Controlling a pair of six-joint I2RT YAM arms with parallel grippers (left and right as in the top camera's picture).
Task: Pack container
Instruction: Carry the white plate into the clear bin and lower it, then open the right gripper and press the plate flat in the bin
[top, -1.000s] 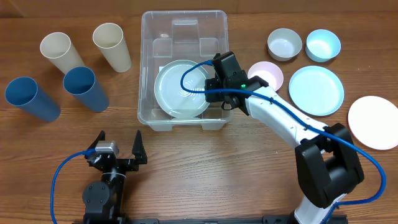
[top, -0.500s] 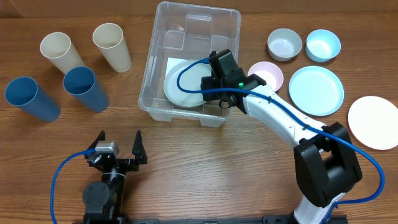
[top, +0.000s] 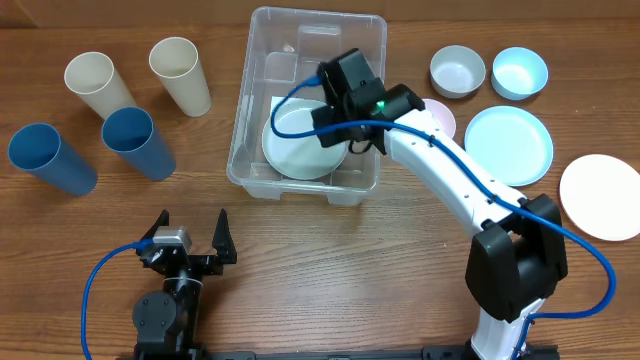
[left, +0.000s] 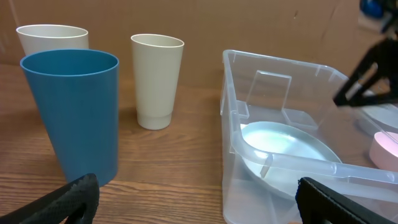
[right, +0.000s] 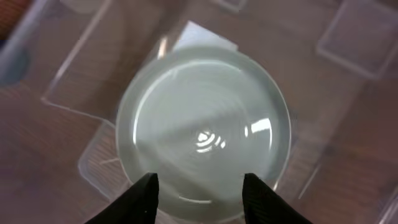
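The container, a clear plastic bin, sits skewed at the back middle of the table. A pale green plate lies flat on its bottom. My right gripper hangs over the bin above the plate's right part, open and holding nothing. In the right wrist view the plate fills the bin floor between my spread fingers. My left gripper is open and empty near the front edge. In the left wrist view its fingers face the bin and plate.
Two cream cups and two blue cups stand at the left. At the right are a white bowl, a light blue bowl, a pink bowl, a light blue plate and a white plate.
The container has turned and slid to the right. My right gripper has moved from the bin's right wall up and left to over the plate. The left arm has not moved.
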